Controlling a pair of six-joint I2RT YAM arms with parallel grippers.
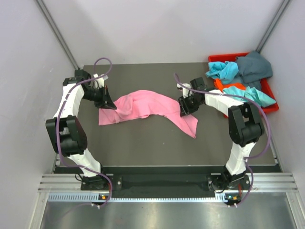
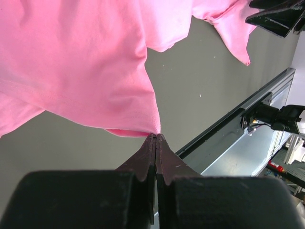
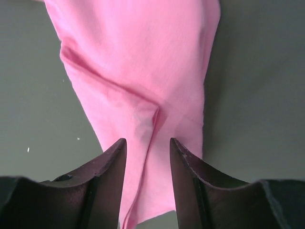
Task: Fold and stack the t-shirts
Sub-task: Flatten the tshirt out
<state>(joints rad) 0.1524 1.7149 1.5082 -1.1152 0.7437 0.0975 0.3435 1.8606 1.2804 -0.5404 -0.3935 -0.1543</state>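
Our left gripper point(image 2: 156, 138) clamps the pink t-shirt point(image 1: 143, 106) at its left corner, likely to spread it — our right gripper point(image 3: 147, 143) straddles a ridge, fingers parted.

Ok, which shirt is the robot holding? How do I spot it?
Look at the dark table. The pink t-shirt lies stretched across its middle, the left gripper pinching one corner and the right gripper open over the other end. It is the only pink one; the other shirts sit heaped in the red bin.
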